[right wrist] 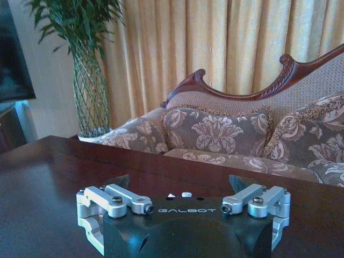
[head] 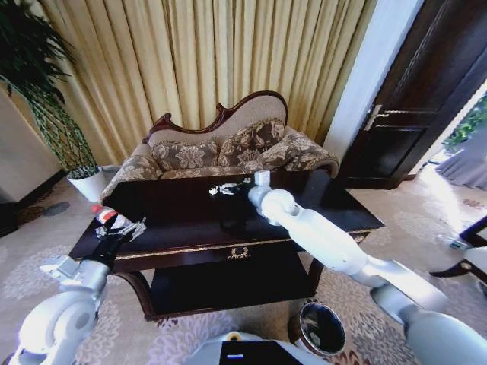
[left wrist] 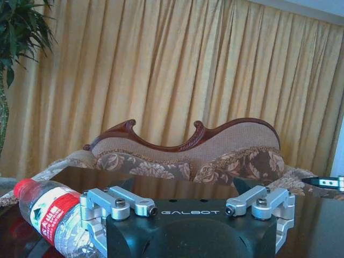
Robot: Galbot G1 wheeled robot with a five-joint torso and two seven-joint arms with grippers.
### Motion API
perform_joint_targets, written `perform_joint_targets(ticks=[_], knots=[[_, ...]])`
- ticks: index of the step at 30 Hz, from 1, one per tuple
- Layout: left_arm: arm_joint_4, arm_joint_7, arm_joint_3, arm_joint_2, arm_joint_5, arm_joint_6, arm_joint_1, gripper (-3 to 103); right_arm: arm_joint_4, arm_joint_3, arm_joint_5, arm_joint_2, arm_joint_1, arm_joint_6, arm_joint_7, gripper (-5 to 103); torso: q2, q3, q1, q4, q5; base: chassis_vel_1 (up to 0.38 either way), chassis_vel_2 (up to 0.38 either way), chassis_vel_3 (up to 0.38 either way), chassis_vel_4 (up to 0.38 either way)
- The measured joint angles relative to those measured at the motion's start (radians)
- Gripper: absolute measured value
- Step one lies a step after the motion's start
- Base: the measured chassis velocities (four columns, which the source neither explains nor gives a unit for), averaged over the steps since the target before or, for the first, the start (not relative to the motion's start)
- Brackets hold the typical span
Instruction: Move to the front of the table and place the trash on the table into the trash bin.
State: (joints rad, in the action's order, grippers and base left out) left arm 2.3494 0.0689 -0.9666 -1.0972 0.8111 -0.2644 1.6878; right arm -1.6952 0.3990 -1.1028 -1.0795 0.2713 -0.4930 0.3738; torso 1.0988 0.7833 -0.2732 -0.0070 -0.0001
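The table (head: 190, 220) stretches across the head view, dark and glossy. At its left end lies the trash: a clear bottle (head: 106, 218) (left wrist: 47, 216) with a red cap and red label. My left gripper (head: 123, 230) (left wrist: 183, 185) hovers open right beside the bottle, which lies just outside one finger (left wrist: 127, 184). Small white scraps (head: 221, 188) (right wrist: 178, 195) rest near the table's far edge. My right gripper (head: 234, 188) (right wrist: 179, 183) moves open toward them, with the scraps not yet between its jaws. The trash bin (head: 321, 328) sits on the carpet below my right arm.
A patterned sofa (head: 228, 152) stands close behind the table, with gold curtains (head: 205, 53) beyond it. A plant in a white pot (head: 87, 182) is at the far left. A dark door (head: 418, 99) is at the right, and a chair leg (head: 464, 266) beside it.
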Motion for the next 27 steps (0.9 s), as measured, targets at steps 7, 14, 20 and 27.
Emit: perform_joint_targets(ticks=[7,14,20,27], knots=[[-0.006,-0.003,0.002,-0.004,0.000,0.003,-0.007,100,0.080,0.035,-0.017,-0.082,-0.053,-0.027,0.054,100,0.000,0.000,0.000,0.0003,-0.0001,0.000,0.000,0.000,0.000],[-0.012,-0.004,0.003,-0.011,0.002,0.003,-0.012,100,0.113,0.064,-0.077,-0.141,-0.087,-0.094,0.152,100,0.000,0.000,0.000,0.0000,-0.0001,0.000,0.000,0.000,0.000],[-0.018,-0.015,-0.002,-0.020,0.001,0.006,-0.010,100,0.162,0.076,-0.081,-0.190,-0.091,-0.103,0.218,100,0.000,0.000,0.000,0.0000,-0.0001,0.000,0.000,0.000,0.000],[-0.030,-0.021,-0.008,-0.020,0.002,0.010,-0.015,100,0.201,0.081,-0.090,-0.234,-0.096,-0.126,0.274,100,0.000,0.000,0.000,0.0001,0.0000,0.000,0.000,0.000,0.000]])
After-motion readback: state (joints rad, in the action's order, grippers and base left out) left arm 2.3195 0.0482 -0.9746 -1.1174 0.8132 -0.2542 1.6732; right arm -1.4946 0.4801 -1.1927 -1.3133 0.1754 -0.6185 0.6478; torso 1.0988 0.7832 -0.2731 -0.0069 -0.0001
